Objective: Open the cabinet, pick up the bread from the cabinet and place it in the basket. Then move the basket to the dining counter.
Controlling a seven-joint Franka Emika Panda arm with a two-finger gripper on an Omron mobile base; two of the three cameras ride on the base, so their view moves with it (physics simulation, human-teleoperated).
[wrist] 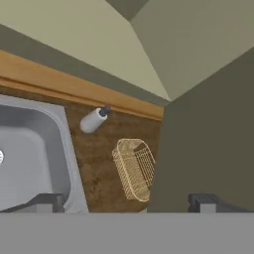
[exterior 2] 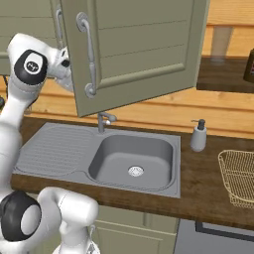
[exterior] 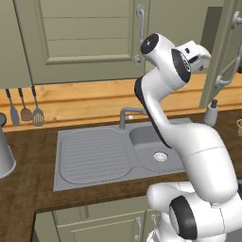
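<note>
The cabinet's right door (exterior 2: pixel 139 44) stands swung out over the sink, and its silver bar handle (exterior 2: pixel 87 54) faces me. The left door (exterior: pixel 80 38) is shut. My hand (exterior: pixel 196 53) is raised just behind the open door, level with its lower edge. My gripper (wrist: pixel 125 202) is open, its two tips wide apart with nothing held between them. The wicker basket (exterior 2: pixel 241 176) stands on the worktop right of the sink, and the same basket (wrist: pixel 135 168) lies below my hand. The cabinet's dark inside (exterior 2: pixel 223 74) shows no bread I can make out.
A grey sink (exterior 2: pixel 133 159) with tap (exterior 2: pixel 102 119) is set in the dark wood worktop. A soap dispenser (exterior 2: pixel 199 136) stands between sink and basket. Utensils (exterior: pixel 26 111) hang at the left wall above a metal pot (exterior: pixel 4 158).
</note>
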